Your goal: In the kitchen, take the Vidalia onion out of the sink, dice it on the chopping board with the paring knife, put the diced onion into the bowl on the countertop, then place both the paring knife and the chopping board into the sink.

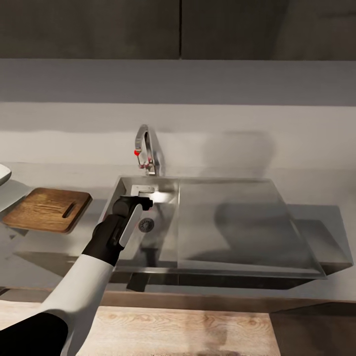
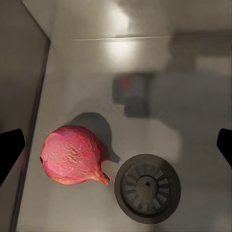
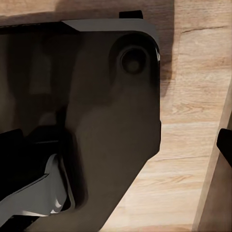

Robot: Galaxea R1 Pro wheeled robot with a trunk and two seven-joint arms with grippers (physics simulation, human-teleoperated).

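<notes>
We see left end effector (image 2: 116,145) released, fingers (image 2: 9,150) spread wide, hanging over sink (image 1: 237,222) basin. Onion (image 2: 72,154) lies on sink floor below it, between fingers, nearer one, just beside drain (image 2: 147,188). Board (image 1: 47,208) on table (image 1: 321,217) left of sink. Right end effector (image 3: 224,145) over wood floor (image 3: 193,96); grip state we cannot tell.

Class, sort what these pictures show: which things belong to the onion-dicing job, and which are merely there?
Belonging to the job:
- Vidalia onion, lying on the sink floor beside the drain
- chopping board on the countertop
- left gripper, open above the onion

Merely there:
- tap with red knob
- wood floor
</notes>
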